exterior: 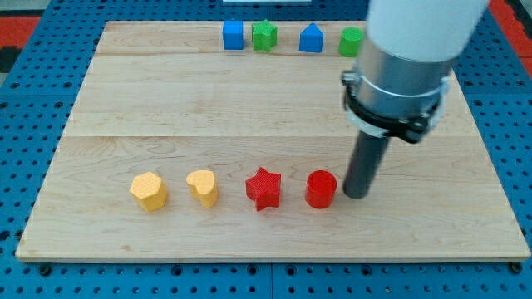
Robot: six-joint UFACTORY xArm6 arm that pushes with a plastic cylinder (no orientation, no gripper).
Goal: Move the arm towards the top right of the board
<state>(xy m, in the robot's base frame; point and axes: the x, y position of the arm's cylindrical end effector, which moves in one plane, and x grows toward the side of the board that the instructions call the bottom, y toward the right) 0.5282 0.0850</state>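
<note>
My tip (356, 196), a bare rod with no end effector to open or close, sits beside the red cylinder (320, 189) near the worktop's (166, 91) bottom edge; the run to the top right corner isn't made yet

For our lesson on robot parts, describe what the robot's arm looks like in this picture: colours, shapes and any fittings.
The arm has a wide, white, rounded upper section. Below it sits a grey metal cylinder ringed by a black clamp band with small lugs. From that hangs a straight, dark, round rod, much thinner than the body, ending in my tip. No cables or printed markings show.
</note>
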